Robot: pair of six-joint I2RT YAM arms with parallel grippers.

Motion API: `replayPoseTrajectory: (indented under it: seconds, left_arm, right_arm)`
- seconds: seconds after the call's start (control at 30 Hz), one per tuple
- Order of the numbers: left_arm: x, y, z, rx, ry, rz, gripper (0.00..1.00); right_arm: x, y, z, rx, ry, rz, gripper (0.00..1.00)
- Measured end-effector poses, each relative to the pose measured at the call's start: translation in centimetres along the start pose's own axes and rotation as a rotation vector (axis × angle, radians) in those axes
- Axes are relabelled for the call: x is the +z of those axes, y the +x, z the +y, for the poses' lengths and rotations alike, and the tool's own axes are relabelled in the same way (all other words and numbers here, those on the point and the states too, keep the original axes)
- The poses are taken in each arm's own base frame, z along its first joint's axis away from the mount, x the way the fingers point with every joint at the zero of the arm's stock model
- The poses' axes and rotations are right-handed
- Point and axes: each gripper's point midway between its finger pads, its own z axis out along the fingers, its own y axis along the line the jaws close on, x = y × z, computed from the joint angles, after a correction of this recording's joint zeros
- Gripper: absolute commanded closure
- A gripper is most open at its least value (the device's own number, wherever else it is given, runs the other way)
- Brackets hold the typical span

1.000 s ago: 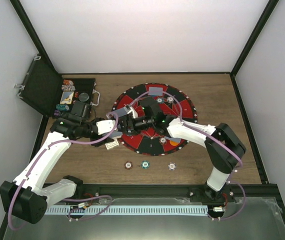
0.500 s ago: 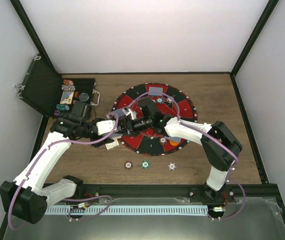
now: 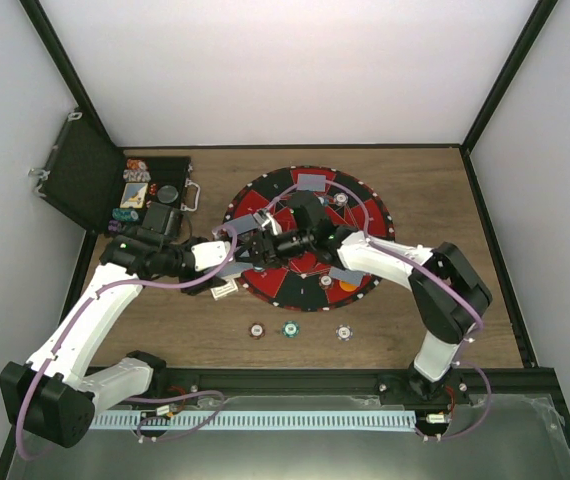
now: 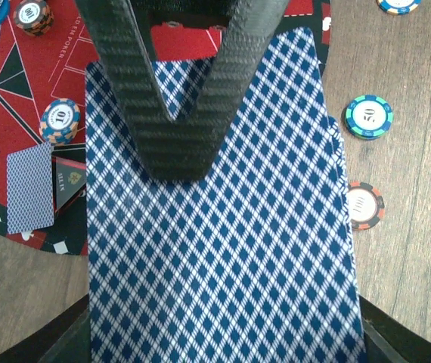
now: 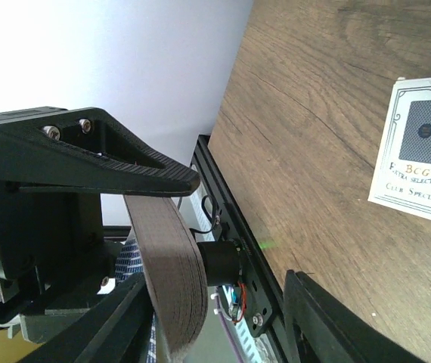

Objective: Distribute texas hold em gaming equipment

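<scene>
My left gripper [image 3: 235,232] is shut on a deck of blue-checked playing cards [image 4: 223,249], held over the left edge of the round red-and-black poker mat [image 3: 365,215]. My right gripper [image 3: 261,240] faces it. One of its fingers [image 4: 174,113] lies on the deck's top card. In the right wrist view the bent deck [image 5: 172,280] sits edge-on between my open right jaws [image 5: 215,318]. One card [image 3: 313,182] lies at the mat's far edge, another [image 4: 30,187] at its rim. Three chips [image 3: 290,329] lie on the table in front. An orange disc [image 3: 349,284] is on the mat.
An open black case [image 3: 155,195] with chips stands at the back left. A white printed card [image 5: 420,151] lies on the wood by the mat, also in the top view [image 3: 223,289]. Teal [image 4: 368,116] and brown [image 4: 363,204] chips lie right of the deck.
My right wrist has shifted slightly to the right while staying at the deck. The left arm and the deck have not moved.
</scene>
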Motion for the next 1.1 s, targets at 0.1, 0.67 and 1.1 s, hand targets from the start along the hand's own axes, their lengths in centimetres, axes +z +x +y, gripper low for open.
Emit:
replayPoseTrajectory:
  seconds: [0.1, 0.67, 1.1]
  left_arm:
    - [0.0, 0.1, 0.0, -0.001, 0.0, 0.003, 0.94]
    - [-0.6, -0.5, 0.1, 0.017, -0.025, -0.022, 0.94]
    - [-0.2, 0.0, 0.1, 0.018, -0.028, -0.011, 0.94]
  right_arm:
    - [-0.5, 0.0, -0.1, -0.001, 0.008, -0.008, 0.59]
    - [-2.7, -0.2, 0.7, 0.046, 0.02, -0.067, 0.7]
    - [-3.1, 0.2, -0.2, 0.05, 0.058, -0.09, 0.23]
